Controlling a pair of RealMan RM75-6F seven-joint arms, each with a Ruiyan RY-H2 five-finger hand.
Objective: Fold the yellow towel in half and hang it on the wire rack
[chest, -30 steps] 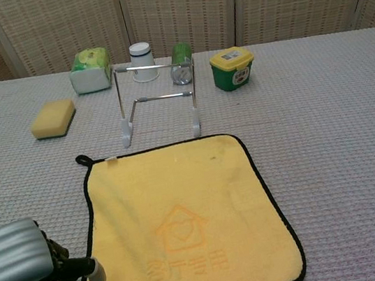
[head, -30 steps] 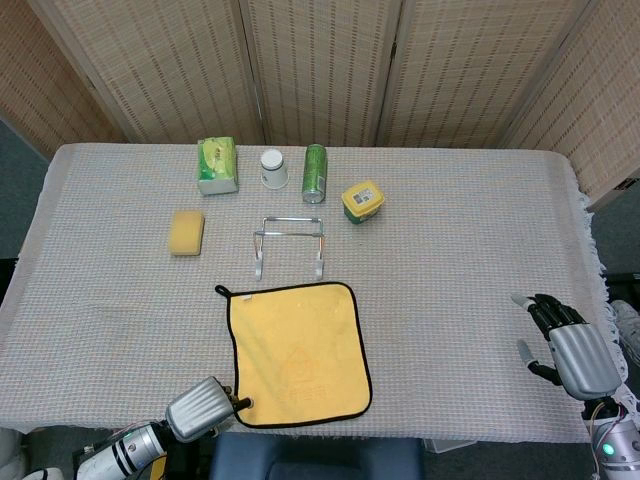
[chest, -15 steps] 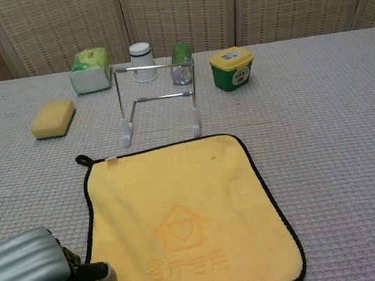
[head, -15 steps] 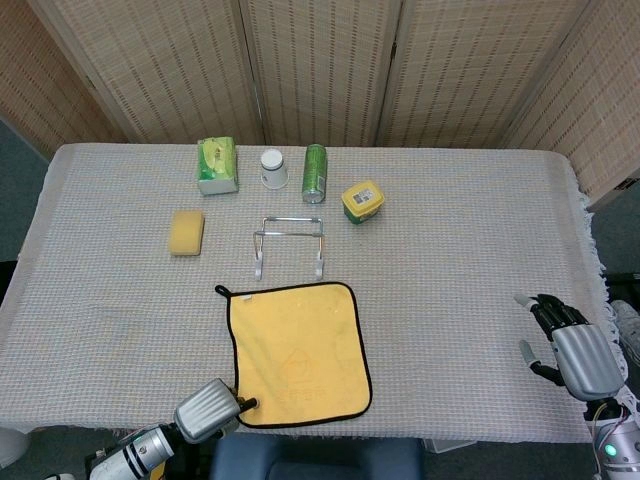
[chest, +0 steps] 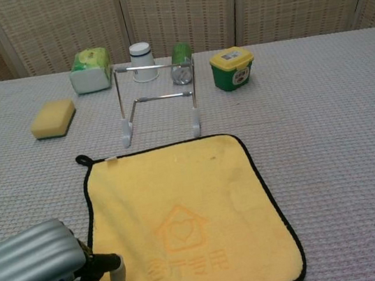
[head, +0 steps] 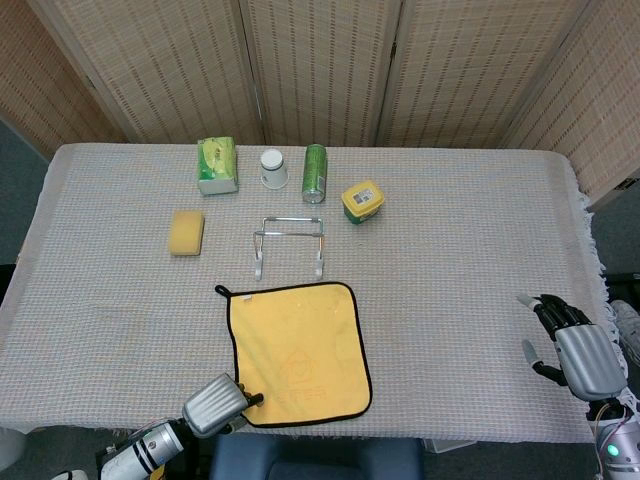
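Observation:
The yellow towel [head: 298, 350] [chest: 187, 220] lies flat and unfolded on the table, black-edged, with a house outline on it. The wire rack [head: 289, 243] [chest: 157, 100] stands upright just beyond its far edge. My left hand [head: 216, 405] [chest: 34, 273] is at the towel's near left corner, a fingertip [chest: 116, 274] reaching onto the fabric; whether it grips the edge is hidden. My right hand [head: 575, 352] hovers far right near the table edge, fingers spread, holding nothing; the chest view does not show it.
Behind the rack stand a green tissue pack [head: 217, 165], a white cup [head: 273, 168], a green can [head: 315, 172] and a green tub with a yellow lid [head: 362, 201]. A yellow sponge [head: 186, 231] lies left of the rack. Bamboo screens close the back.
My left hand has slid right along the near edge, its fingertip now lying on the towel's near left corner. The right hand drifted slightly to the right. The towel has not moved.

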